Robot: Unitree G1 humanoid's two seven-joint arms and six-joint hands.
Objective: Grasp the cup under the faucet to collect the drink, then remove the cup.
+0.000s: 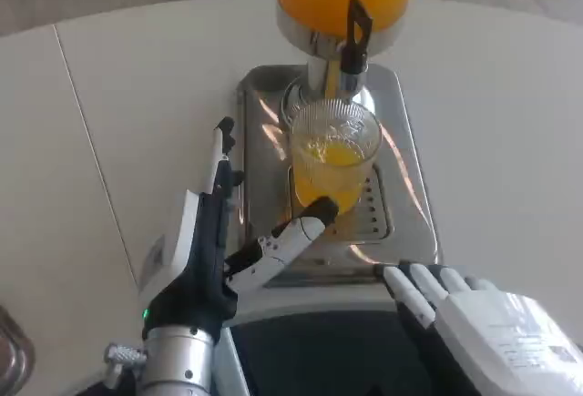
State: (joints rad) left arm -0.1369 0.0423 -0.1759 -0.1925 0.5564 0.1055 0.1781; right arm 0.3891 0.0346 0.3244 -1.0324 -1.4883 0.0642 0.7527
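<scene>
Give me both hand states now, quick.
Left hand: open, fingers spread beside the cup, not touching it.
Right hand: open, holding nothing.

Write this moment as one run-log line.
cup: under faucet, part-filled | left hand: fingers near cup | right hand: raised near tray edge

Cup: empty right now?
No. The cup under the faucet already holds orange drink in its lower part.
</scene>
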